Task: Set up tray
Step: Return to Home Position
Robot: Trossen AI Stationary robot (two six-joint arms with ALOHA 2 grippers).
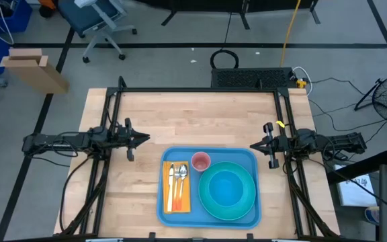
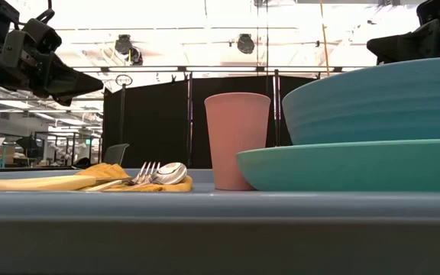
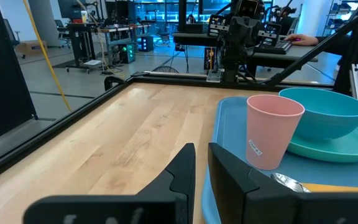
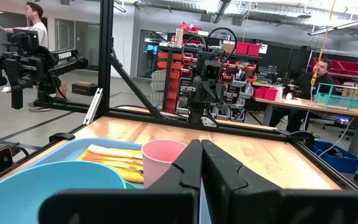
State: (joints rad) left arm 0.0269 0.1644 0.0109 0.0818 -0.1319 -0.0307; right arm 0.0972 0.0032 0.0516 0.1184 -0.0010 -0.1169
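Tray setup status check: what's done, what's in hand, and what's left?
Done, by the look of it: the tray holds a napkin with cutlery on it, a cup, and a bowl on a plate. In hand: nothing; the left pincer is slightly open and the right pincer shut, both empty, off the tray. Left: probably only parking the arms.

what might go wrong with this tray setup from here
1. The pink cup stands upright, tall and probably light, right beside the plate. A bump to the tray might tip it.
2. The right gripper, shut, hangs just off the tray's nearest corner, so a low swing may nudge the tray. The left gripper, slightly open, waits on the other side.
3. The cutlery lies loose on the napkin and may slide if the tray is jolted.
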